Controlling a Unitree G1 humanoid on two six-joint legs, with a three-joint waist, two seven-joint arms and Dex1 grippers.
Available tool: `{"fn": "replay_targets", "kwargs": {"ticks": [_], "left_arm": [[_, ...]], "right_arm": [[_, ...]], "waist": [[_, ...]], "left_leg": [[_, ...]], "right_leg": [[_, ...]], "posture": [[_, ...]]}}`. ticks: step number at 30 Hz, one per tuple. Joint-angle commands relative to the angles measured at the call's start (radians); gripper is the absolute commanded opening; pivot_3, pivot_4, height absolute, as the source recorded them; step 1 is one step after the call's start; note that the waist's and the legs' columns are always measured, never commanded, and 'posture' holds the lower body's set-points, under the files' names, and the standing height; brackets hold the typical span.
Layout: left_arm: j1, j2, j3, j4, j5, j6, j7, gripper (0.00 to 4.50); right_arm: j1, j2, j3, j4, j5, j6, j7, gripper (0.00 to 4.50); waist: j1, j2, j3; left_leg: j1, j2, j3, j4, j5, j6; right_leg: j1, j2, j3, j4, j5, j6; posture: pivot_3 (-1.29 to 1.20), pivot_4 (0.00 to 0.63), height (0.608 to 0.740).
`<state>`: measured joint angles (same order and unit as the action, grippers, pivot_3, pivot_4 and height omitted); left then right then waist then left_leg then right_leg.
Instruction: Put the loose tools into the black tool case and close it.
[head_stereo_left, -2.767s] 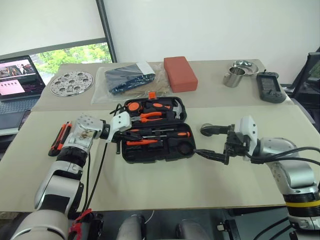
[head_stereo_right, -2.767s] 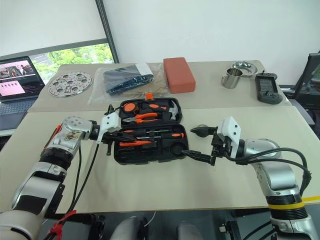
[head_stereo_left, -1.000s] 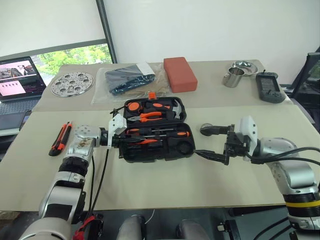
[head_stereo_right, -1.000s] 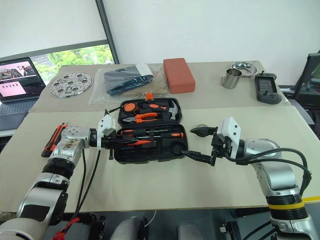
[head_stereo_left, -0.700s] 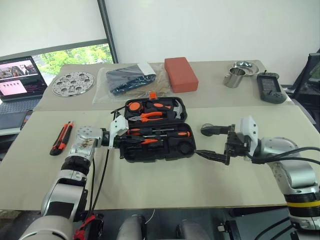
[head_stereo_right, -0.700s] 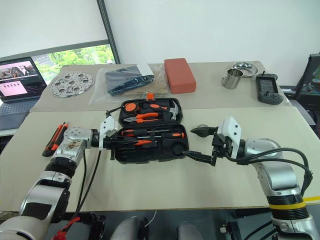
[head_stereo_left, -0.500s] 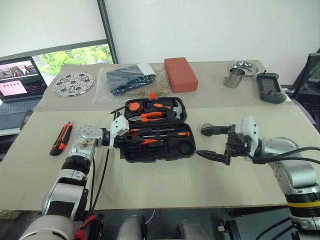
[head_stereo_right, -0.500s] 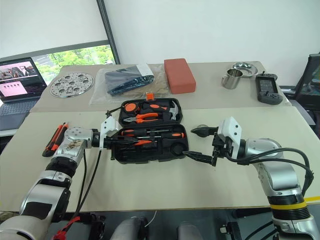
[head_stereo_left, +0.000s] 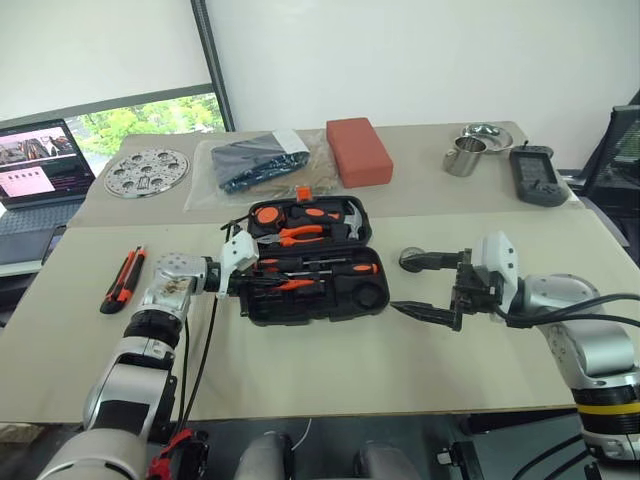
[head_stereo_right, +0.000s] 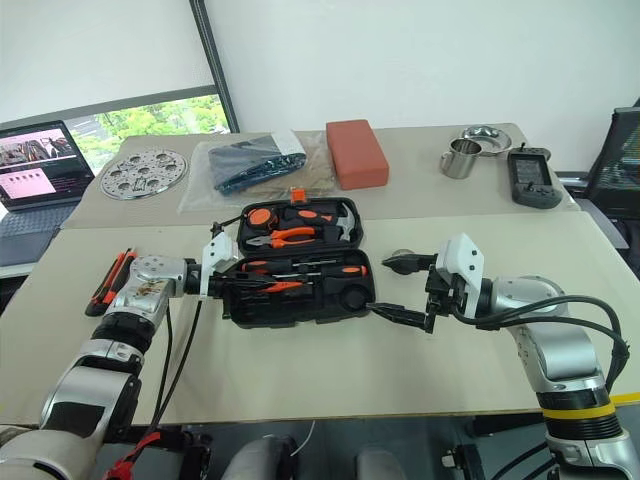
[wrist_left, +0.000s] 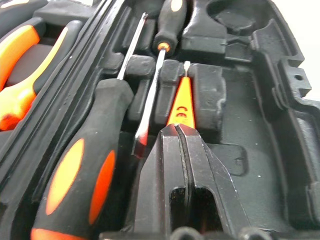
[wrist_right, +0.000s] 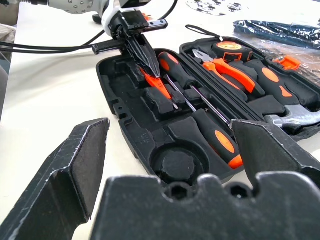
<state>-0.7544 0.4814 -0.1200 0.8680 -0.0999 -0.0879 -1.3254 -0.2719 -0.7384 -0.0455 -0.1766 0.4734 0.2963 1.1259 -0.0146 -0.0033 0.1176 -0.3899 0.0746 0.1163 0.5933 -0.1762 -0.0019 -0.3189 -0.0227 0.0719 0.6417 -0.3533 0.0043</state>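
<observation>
- The black tool case (head_stereo_left: 310, 262) lay open on the near table, lid half toward the far side, tray half toward the robot.
- Lid half held orange-handled pliers (head_stereo_left: 300, 232), a tape measure (head_stereo_left: 267, 213) and a hammer (head_stereo_left: 350, 212).
- Tray half held two orange-black screwdrivers (wrist_left: 80, 170), lying lengthwise along the hinge side; a round recess (wrist_right: 175, 162) sat at the right end of the tray.
- The left gripper (wrist_right: 141, 56) reached into the tray's left end, fingers pressed together on the butt of the slim orange tester screwdriver (wrist_left: 181, 102).
- The tester lay in a slot beside the screwdriver shafts, its tip pointing away from the gripper along the tray.
- The right gripper (head_stereo_left: 425, 288) hovered just right of the case, above the table, jaws spread wide and holding nothing; it pointed toward the case.
- The orange-and-black utility knife (head_stereo_left: 123, 279) lay loose on the table, to the left of the left arm, well apart from the case.
- On the far table: a perforated metal disc (head_stereo_left: 145, 171), a clear bag with a dark item (head_stereo_left: 255, 160), a red block (head_stereo_left: 358, 151), a steel cup (head_stereo_left: 463, 156) and a dark handheld device (head_stereo_left: 536, 175).
- A laptop (head_stereo_left: 40, 175) stood open at the far left.
</observation>
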Motion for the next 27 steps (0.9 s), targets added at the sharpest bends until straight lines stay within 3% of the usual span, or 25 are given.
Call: {"fn": "replay_targets", "kwargs": {"ticks": [1, 11, 16, 20, 26, 27], "left_arm": [[0.035, 0.003, -0.044, 0.065, 0.063, 0.019, 0.008, 0.03], [0.045, 0.006, 0.002, 0.01, 0.004, -0.02, -0.022, 0.03], [0.058, 0.028, 0.088, -0.108, -0.079, 0.006, -0.001, 0.03], [0.113, 0.067, 0.199, -0.306, -0.162, 0.169, 0.116, 0.03], [0.328, 0.133, 0.385, -0.654, -0.236, 0.374, 0.365, 0.03], [0.375, 0.14, 0.444, -0.706, -0.234, 0.413, 0.445, 0.27]], "right_arm": [[-0.014, -0.008, -0.009, -0.026, 0.004, -0.002, 0.001, 4.5], [-0.057, -0.003, -0.005, 0.017, -0.007, 0.002, -0.008, 4.5], [-0.075, 0.015, 0.003, 0.016, -0.005, 0.006, -0.01, 4.5], [-0.079, 0.031, 0.01, -0.012, 0.008, 0.02, -0.019, 4.5], [-0.131, 0.118, 0.052, -0.05, 0.037, 0.059, -0.047, 4.5], [-0.146, 0.138, 0.062, -0.051, 0.044, 0.064, -0.048, 4.5]], "waist": [[0.0, 0.0, 0.0], [-0.001, 0.0, 0.0], [-0.002, 0.001, 0.0], [-0.004, -0.004, 0.003], [-0.009, -0.004, 0.003], [-0.007, -0.004, 0.003]], "left_leg": [[0.0, 0.0, 0.0, 0.0, 0.0, 0.0], [0.0, 0.0, 0.0, 0.0, 0.0, 0.0], [-0.001, 0.0, 0.0, 0.0, 0.0, 0.0], [-0.002, 0.003, 0.0, -0.001, 0.0, -0.001], [-0.002, 0.005, 0.0, -0.002, 0.0, -0.001], [-0.002, 0.005, 0.0, -0.002, 0.0, -0.001]], "right_leg": [[0.0, 0.0, 0.0, 0.0, 0.0, 0.0], [0.0, 0.0, 0.0, 0.0, 0.0, 0.0], [-0.001, 0.0, 0.0, 0.0, 0.0, 0.0], [-0.002, 0.002, 0.0, 0.0, 0.0, 0.0], [-0.003, 0.001, 0.0, -0.001, 0.0, 0.0], [-0.003, 0.001, 0.0, 0.0, 0.0, 0.0]], "posture": [[0.0, 0.15, 0.74], [0.0, 0.15, 0.74], [0.0, 0.15, 0.74], [0.0, 0.15, 0.74], [0.0, 0.15, 0.74], [0.0, 0.15, 0.74]]}}
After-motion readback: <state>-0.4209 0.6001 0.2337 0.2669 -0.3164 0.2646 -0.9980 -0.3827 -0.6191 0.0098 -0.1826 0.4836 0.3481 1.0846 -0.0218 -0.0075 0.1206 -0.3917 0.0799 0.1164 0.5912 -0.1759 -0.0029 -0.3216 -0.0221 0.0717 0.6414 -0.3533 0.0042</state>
